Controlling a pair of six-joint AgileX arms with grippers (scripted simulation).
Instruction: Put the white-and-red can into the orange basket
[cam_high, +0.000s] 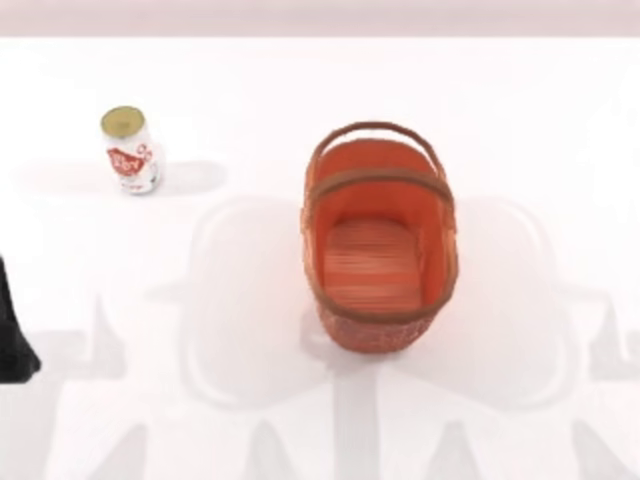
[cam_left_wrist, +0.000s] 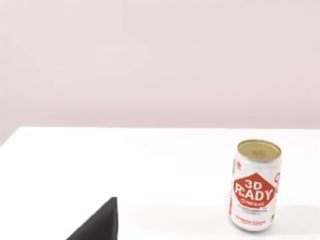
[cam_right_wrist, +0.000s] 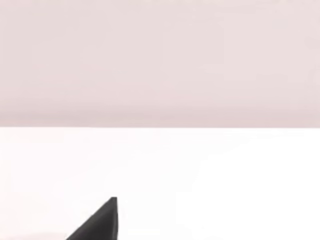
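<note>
Top view showed the white-and-red can (cam_high: 131, 150) upright on the tabletop (cam_high: 240, 120), well left of the orange basket (cam_high: 440, 270); left arm (cam_high: 12, 335) further left; I cannot tell the jaws' state.

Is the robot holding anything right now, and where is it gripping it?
Nothing is held. The white-and-red can stands alone on the table, and the orange basket is untouched.

Bright, even overhead light; soft grey shadows fall across the white table (cam_high: 250, 90); no glare, mild overall softness.

Bare rendered white table (cam_high: 480, 100), simulation.
</note>
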